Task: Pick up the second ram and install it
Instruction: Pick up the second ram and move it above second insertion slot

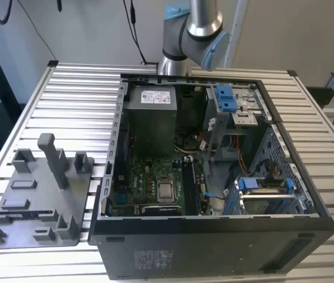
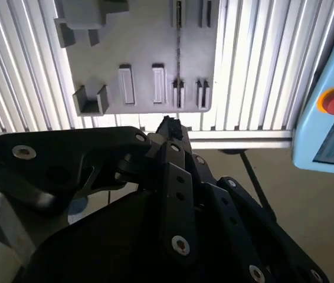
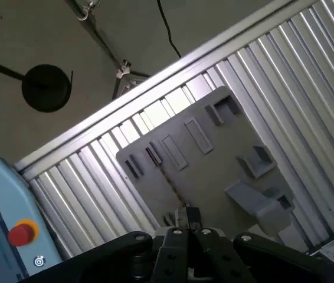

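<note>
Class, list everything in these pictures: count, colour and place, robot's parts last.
Slatted metal table: one, silver, under everything.
Plastic holder tray with upright posts: one, grey, on the table, exterior view's left.
Open computer case: one, black, beside the tray.
Motherboard circuit board: one, green, inside the case.
Long thin memory stick: one, dark, in a tray slot.
Control pendant with red button: one, pale blue, beyond the table edge.
Robot arm: one, silver and blue, behind the case.
Tool: one, black, above the tray.
</note>
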`<state>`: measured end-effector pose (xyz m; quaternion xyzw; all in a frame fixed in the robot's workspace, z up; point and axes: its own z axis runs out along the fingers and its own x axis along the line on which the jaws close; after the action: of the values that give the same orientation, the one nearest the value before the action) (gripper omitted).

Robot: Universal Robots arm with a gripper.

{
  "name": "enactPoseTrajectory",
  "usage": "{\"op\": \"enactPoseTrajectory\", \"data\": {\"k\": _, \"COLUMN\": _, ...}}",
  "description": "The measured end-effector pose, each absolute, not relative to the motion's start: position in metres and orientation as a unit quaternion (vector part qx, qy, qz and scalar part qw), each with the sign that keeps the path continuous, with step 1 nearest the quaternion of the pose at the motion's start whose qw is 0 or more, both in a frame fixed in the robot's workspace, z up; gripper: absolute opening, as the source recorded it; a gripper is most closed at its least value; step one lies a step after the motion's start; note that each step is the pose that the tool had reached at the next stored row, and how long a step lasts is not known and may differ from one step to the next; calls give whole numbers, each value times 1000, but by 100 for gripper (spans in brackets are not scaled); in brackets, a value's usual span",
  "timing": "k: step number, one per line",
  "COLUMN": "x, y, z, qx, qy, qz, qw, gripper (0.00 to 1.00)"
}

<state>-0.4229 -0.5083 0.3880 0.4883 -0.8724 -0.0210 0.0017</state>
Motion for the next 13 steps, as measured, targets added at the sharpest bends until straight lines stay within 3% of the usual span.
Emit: {"op": "enactPoseTrajectory", "data": {"k": 13, "x": -423, "y": -508, "z": 387, "qx": 586, "qy": -810, "qz": -21, "qw": 4, "gripper": 11}}
